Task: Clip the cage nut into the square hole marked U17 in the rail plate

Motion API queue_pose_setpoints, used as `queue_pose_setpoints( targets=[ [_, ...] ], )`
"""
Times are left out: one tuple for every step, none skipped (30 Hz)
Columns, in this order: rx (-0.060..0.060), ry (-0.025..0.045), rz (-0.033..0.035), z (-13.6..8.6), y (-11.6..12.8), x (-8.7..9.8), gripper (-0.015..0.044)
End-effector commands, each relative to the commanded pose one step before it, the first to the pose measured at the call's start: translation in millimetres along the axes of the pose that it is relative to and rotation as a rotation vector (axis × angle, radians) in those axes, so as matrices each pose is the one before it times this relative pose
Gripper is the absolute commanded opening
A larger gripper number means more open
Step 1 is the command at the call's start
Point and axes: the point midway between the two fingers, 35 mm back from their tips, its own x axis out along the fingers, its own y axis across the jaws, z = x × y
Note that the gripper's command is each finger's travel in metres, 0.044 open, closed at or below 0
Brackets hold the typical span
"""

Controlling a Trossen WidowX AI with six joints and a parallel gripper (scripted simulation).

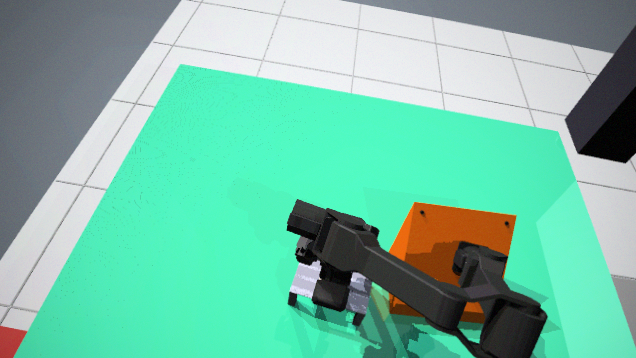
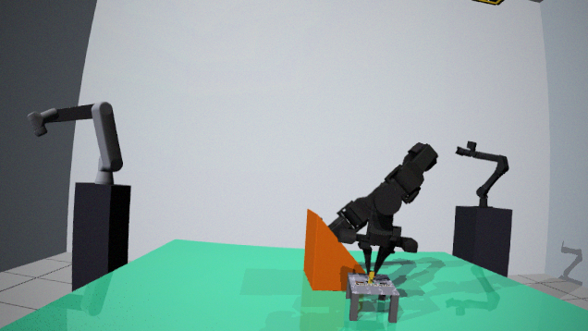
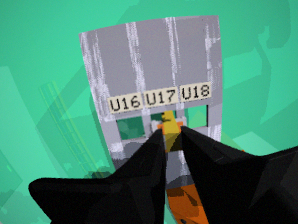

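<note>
A: Where do you have the nut?
B: On my feeds, the small yellow cage nut [image 2: 371,277] [image 3: 171,125] is at the square hole marked U17 [image 3: 157,118], middle one of three in the grey, white-streaked rail plate [image 1: 304,277] [image 2: 388,290] [image 3: 150,55]. Small orange parts show at its sides. I cannot tell how deep the wings sit.

A: Jaws?
B: Narrow, holding the nut. My black gripper [image 1: 332,292] [image 2: 371,273] [image 3: 170,133] points down over the plate, its fingers tapering inward.

A: Plate position?
B: Standing on short legs on the glossy green tabletop [image 1: 225,150] [image 2: 185,277] [image 3: 45,30]. In the top view I log the orange, slope-faced block [image 1: 465,225] [image 2: 319,259] between the plate and the tabletop's right edge. Both lie well apart from its upper-left corner.

A: Anything past the edges?
B: Exterior view: a grey jointed arm [image 2: 107,139] on a dark pedestal beyond the left edge, a black jointed arm [image 2: 498,175] on another beyond the right.

A: Release status?
B: Nut not released; U16 and U18 hold no nut.
</note>
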Motion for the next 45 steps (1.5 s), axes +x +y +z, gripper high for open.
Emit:
queue_pose_setpoints(
  targets=[
    [0.0014, -0.0001, -0.00997, 0.2, 0.02, 0.41, 0.0034],
    [0.0, 0.00001, -0.00124, 0.0, 0.05, 0.04, 0.0034],
    [0.0, 0.0, -0.00063, 0.0, 0.03, 0.02, 0.0034],
    [0.0, 0.0, -0.00109, 0.0, 0.05, 0.04, 0.0034],
    [0.0, 0.0, -0.00161, 0.0, 0.07, 0.06, 0.0034],
    [0.0, 0.00001, -0.00067, 0.0, 0.03, 0.01, 0.0034],
    [0.0, 0.00001, -0.0014, 0.0, 0.06, 0.03, 0.0034],
    [0.0, 0.00002, -0.00193, 0.0, 0.08, 0.04, 0.0034],
    [0.0, 0.00001, -0.00252, 0.0, 0.11, 0.05, 0.0034],
    [0.0, 0.0, -0.00317, 0.0, 0.14, 0.07, 0.0034],
    [0.0, -0.00002, -0.00385, 0.0, 0.17, 0.08, 0.0034],
    [0.0, -0.00005, -0.00428, 0.0, 0.19, 0.08, 0.0034],
    [0.0, -0.00008, -0.00437, 0.0, 0.19, 0.08, 0.0034],
    [0.0, -0.0001, -0.00437, 0.01, 0.19, 0.08, 0.0034],
    [0.0, -0.00008, -0.00285, 0.0, 0.13, 0.05, 0.0034],
    [0.0, -0.00006, -0.00199, 0.0, 0.09, 0.03, 0.0034],
    [0.0, -0.00004, -0.00126, 0.0, 0.06, 0.02, 0.0034],
    [0.0, -0.00002, -0.00044, 0.0, 0.02, 0.01, 0.0034],
    [0.0, 0.0, 0.0, 0.0, 0.0, 0.0, 0.0034],
    [0.0, 0.0, 0.0, 0.0, 0.0, 0.0, 0.0034],
    [0.0, 0.0, 0.0, 0.0, 0.0, 0.0, 0.0034],
    [0.0, 0.0, 0.0, 0.0, 0.0, 0.0, 0.0034],
    [0.0, 0.0, 0.0, 0.0, 0.0, 0.0, 0.0034],
    [0.0, 0.0, 0.0, 0.0, 0.0, 0.0, 0.0034],
    [0.0, 0.0, 0.0, 0.0, 0.0, 0.0, 0.0034],
    [0.0, 0.0, 0.0, 0.0, 0.0, 0.0, 0.0034],
    [0.0, 0.0, 0.0, 0.0, 0.0, 0.0, 0.0034],
    [0.0, 0.0, 0.0, 0.0, 0.0, 0.0, 0.0034],
    [0.0, 0.0, 0.0, 0.0, 0.0, 0.0, 0.0034],
    [0.0, 0.00004, -0.00001, 0.06, -0.08, 0.01, 0.0034],
    [0.0, 0.00006, -0.00001, 0.07, -0.1, 0.02, 0.0034],
    [0.0, 0.00007, -0.00002, 0.09, -0.12, 0.02, 0.0034],
    [0.0, 0.00003, -0.00001, 0.04, -0.05, 0.01, 0.0034],
    [0.0, 0.0, 0.0, 0.0, 0.0, 0.0, 0.0034],
    [0.0, 0.0, 0.0, 0.0, 0.0, 0.0, 0.0034],
    [0.0, 0.0, 0.0, 0.0, 0.0, 0.0, 0.0034],
    [0.0, 0.0, 0.0, 0.0, 0.0, 0.0, 0.0034],
    [0.0, 0.0, 0.0, 0.0, 0.0, 0.0, 0.0034],
    [0.0, 0.0, 0.0, 0.0, 0.0, 0.0, 0.0034],
    [0.0, 0.0, 0.0, 0.03, -0.08, 0.01, 0.0034],
    [0.0, 0.0, -0.00001, 0.06, -0.16, 0.02, 0.0034],
    [0.0, 0.0, 0.0, 0.04, -0.1, 0.01, 0.0034],
    [0.0, 0.0, 0.0, 0.0, 0.0, 0.0, 0.0034],
    [0.0, 0.0, 0.0, 0.0, 0.0, 0.0, 0.0034],
    [0.0, 0.0, -0.00072, 0.0, 0.04, 0.0, 0.0034]
  ],
)
